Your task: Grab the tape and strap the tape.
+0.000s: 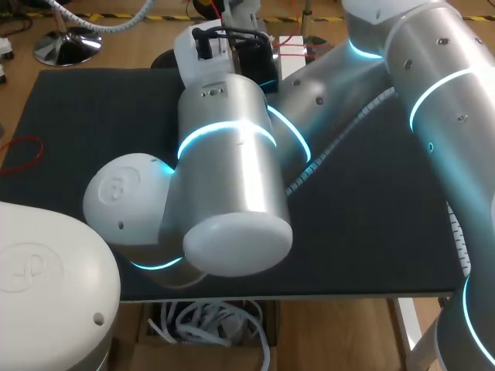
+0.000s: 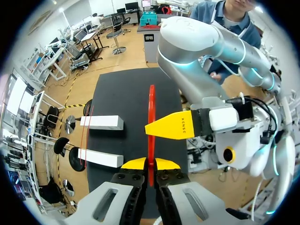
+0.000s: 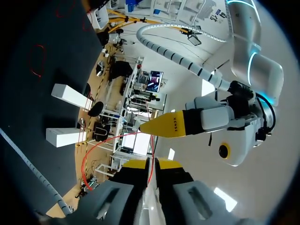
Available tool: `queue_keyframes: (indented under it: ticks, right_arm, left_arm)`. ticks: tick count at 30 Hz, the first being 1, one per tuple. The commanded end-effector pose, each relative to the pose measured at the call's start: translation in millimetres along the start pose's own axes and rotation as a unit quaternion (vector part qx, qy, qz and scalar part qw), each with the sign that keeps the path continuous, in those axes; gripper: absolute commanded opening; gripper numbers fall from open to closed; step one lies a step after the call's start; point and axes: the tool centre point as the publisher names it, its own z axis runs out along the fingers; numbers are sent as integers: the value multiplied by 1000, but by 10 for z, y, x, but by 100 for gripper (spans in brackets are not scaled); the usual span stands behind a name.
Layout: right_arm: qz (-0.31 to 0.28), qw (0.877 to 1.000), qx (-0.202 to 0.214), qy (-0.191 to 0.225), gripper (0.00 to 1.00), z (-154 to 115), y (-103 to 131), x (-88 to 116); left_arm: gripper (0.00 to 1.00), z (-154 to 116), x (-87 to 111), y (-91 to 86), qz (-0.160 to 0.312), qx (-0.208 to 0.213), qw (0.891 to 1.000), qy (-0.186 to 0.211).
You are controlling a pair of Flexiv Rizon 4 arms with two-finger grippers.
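head view first: the left arm (image 1: 232,178) and right arm (image 1: 433,93) cross over the black table (image 1: 93,116). they're smooth silver tubes with glowing blue rings, and they hide both sets of fingers, so i can't tell anything about the grip from up here. a thin red loop (image 1: 23,154) lies flat near the table's left edge. left wrist view: the left gripper (image 2: 150,164) is clamped on the tape (image 2: 151,117), a flat red band standing upright and edge-on between its two yellow tips, with both pads against it. the right gripper (image 2: 171,126) comes in from the side further along the band, showing one pointed yellow tip right at the band with small dark print on it. two white blocks (image 2: 101,123), plain rectangular bars, lie on the matte mat beside the tape. right wrist view: the right gripper's fingers are squeezed almost together on the thin red band, which runs out between them and curves off in a loop to one side.
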Motion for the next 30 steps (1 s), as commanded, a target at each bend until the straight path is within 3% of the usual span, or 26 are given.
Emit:
queue_keyframes:
  ticks: [1,2,14,30]
  right_arm:
    - [-1,1000,-3,3,17,-72,-25,-52]
    - [-1,1000,-3,3,23,-87,-32,-56]
    - [6,1000,7,0,16,-200,-210,-122]
    - [14,1000,27,-6,16,-176,-589,-168]
  left_arm:
    - [0,-8,3,-10,-1,-3,1000,0]
    - [0,-8,3,-10,-1,-3,1000,0]
    - [0,-8,3,-10,-1,-3,1000,0]
    - [0,-8,3,-10,-1,-3,1000,0]
